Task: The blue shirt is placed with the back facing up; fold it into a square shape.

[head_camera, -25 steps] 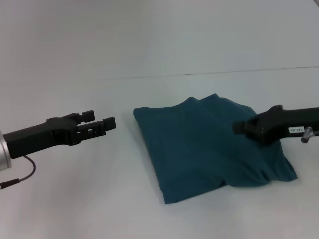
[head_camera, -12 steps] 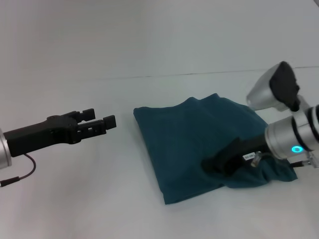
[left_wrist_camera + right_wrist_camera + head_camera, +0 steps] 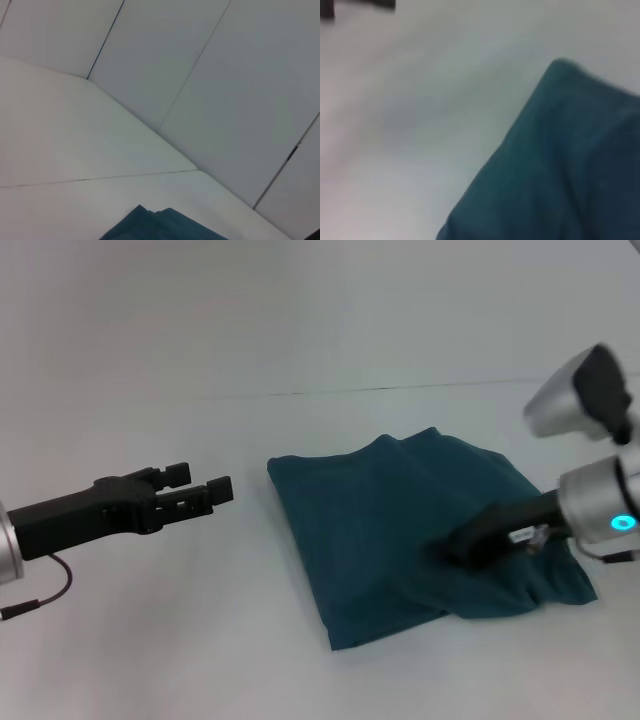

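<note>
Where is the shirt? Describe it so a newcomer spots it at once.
On the white table, right of centre, lies the blue shirt, folded into a rough square. The right gripper is over it; the left gripper hovers apart. It is the only coloured cloth there.

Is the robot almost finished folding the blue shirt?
Nearly. The blue shirt already lies folded in a roughly square bundle on the table. The right tool is over its near right part, where the cloth still bulges. The left tool waits off to the side. Left: flattening that lumpy edge.
</note>
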Available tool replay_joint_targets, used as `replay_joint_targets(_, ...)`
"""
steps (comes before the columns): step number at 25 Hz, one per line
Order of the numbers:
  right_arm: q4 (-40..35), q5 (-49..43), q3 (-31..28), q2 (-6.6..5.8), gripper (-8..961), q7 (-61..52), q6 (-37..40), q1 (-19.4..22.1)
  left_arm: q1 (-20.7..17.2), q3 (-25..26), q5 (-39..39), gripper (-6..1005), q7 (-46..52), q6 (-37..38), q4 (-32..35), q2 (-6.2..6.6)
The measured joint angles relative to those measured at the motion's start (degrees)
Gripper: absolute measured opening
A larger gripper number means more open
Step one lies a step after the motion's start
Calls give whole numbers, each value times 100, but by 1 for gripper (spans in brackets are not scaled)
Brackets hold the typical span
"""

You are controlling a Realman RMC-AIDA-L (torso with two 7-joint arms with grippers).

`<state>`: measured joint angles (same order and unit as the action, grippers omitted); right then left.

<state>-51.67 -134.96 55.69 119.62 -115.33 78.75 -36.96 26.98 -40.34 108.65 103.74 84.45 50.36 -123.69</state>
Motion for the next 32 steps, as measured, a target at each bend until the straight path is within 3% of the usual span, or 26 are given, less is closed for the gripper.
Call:
replay_joint_targets(7, -1187, -356, -421, -92, 8, -1251, 516, 426, 12, 0, -12, 930, -44, 18, 0, -1)
replay_joint_targets(19, -1769, -1825, -847, -159, 9, -2396, 1248, 310, 31, 1, -14, 929, -42, 29, 0, 19)
replay_joint_targets(30, -1601, -1924, -972, -144, 468, -2520, 1153, 360, 38, -1, 15, 928, -44, 23, -1, 13)
replay_joint_targets(32, -1497, -1926, -972, -139, 470, -2521, 1056, 362, 37, 0, 20, 928, -45, 26, -5, 9)
